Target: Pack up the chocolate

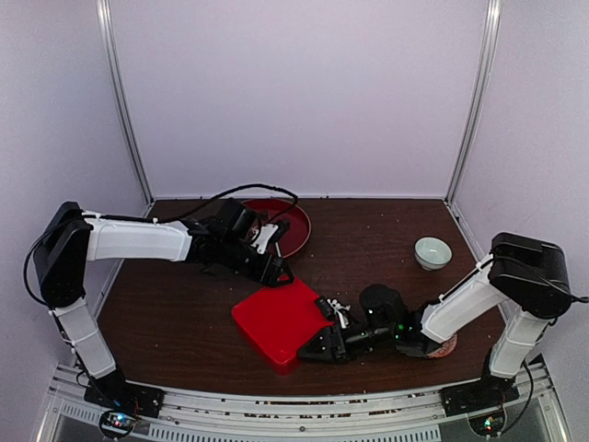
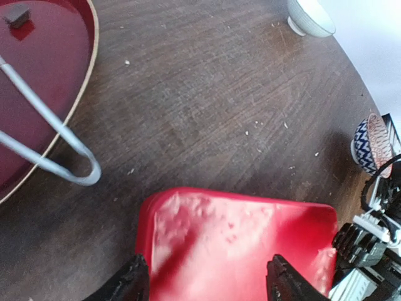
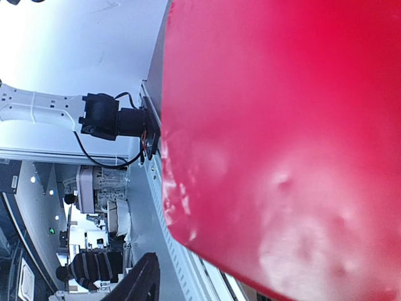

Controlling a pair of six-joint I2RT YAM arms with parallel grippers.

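Chocolate shows to you as a single dark, cube-like piece lying on the red dish at the back of the tabletop. In the overhead view the left arm covers much of that dish. Grey metal tongs lie across it, their bent end poking over the rim onto the wood.

Your left pincer hangs at the far edge of the red box, which lies flat in the middle of the tabletop, just in front of the dish. Its fingers stand well apart, with the box's dimpled top showing between them, and they grip nothing. You cannot tell whether they touch the box.

Your right pincer sits at the near right edge of the same box. In its wrist view the red surface fills most of the picture and only one dark finger shows, so you cannot tell how wide it stands or whether it has hold of the box.

A pale bowl stands at the right back of the tabletop, well apart from the box. A patterned bowl, blue and white outside, sits upright beside the right arm. Pale crumbs dot the wood between the dish and the pale bowl.
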